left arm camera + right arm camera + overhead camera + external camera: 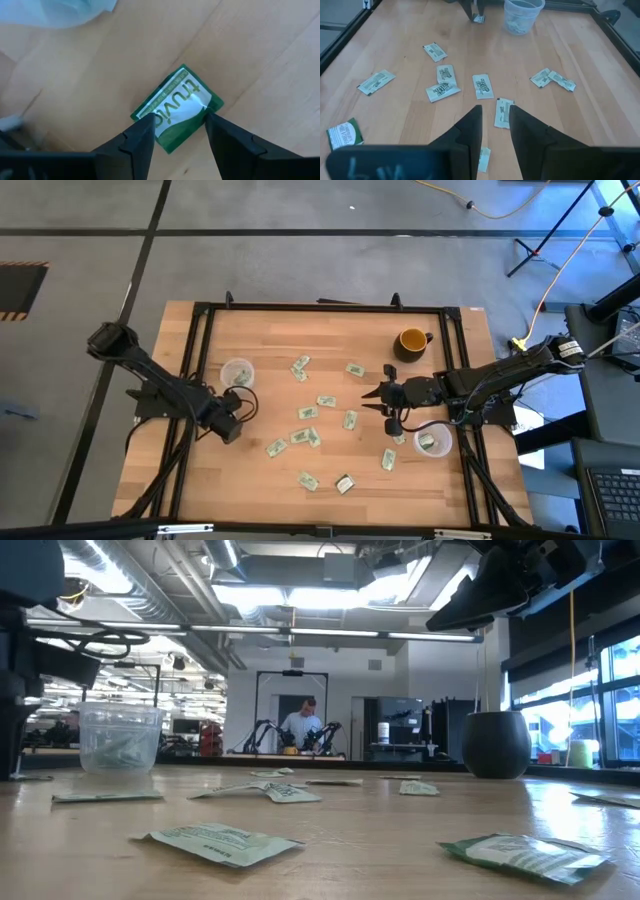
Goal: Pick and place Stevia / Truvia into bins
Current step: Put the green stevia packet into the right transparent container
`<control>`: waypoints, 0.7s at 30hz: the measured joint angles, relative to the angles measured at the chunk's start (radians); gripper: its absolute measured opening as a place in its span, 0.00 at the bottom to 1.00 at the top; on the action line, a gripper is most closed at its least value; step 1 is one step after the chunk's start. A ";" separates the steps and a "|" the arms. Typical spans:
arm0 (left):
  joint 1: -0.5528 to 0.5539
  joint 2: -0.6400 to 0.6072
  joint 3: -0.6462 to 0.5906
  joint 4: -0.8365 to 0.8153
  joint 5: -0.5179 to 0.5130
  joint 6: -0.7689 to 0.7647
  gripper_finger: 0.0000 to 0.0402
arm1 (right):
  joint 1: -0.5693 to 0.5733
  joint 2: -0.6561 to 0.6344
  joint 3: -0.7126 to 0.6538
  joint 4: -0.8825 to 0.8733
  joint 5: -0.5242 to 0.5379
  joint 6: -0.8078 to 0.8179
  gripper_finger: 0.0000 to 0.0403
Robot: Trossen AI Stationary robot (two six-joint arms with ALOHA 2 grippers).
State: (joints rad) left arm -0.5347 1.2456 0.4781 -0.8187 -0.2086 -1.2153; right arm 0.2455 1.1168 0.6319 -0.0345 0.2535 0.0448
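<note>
Several pale green and white Truvia packets [326,401] lie flat across the middle of the wooden table [200,470]. One clear cup [238,372] stands at the left, and another [432,442] at the right holds packets. My left gripper [238,406] is just near of the left cup and is part open over a green Truvia packet [177,107]. My right gripper [372,395] is above the table right of centre, pointing left. It is empty, with a narrow gap between its fingers [496,125]. My left gripper holds its two fingers apart over the packet, near one end. The rest of the packet sticks out past the fingertips. It also shows at the fingertips in the right wrist view [479,19]. It still lies on the table.
A black mug with a yellow-orange inside [412,340] stands at the far right of the table. A black frame [320,308] runs round the tabletop. In the low view a person [300,725] shows far off in the room behind.
</note>
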 joint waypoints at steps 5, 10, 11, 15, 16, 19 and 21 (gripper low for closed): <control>0.001 -0.002 -0.011 0.014 0.026 -0.003 0.42 | 0.000 0.000 0.000 0.000 0.000 -0.001 0.25; 0.000 -0.007 -0.013 0.024 0.031 -0.002 0.36 | 0.000 0.000 0.000 0.000 0.000 -0.001 0.25; 0.000 -0.007 -0.013 0.026 0.032 -0.002 0.35 | 0.000 0.000 0.000 0.000 0.000 -0.001 0.25; 0.000 -0.007 -0.013 0.031 0.036 -0.002 0.29 | 0.000 0.000 0.000 0.000 0.000 -0.001 0.25; 0.000 -0.006 -0.013 0.031 0.038 -0.002 0.28 | 0.000 0.000 0.000 0.000 0.000 -0.001 0.25; 0.000 -0.006 -0.013 0.034 0.041 0.012 0.25 | 0.000 0.000 0.000 0.000 0.000 -0.001 0.25; 0.000 -0.006 -0.012 0.035 0.041 0.033 0.23 | 0.000 0.000 0.000 0.000 0.000 -0.001 0.25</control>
State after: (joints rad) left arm -0.5346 1.2393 0.4661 -0.7836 -0.1674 -1.1824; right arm 0.2454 1.1168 0.6319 -0.0342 0.2535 0.0441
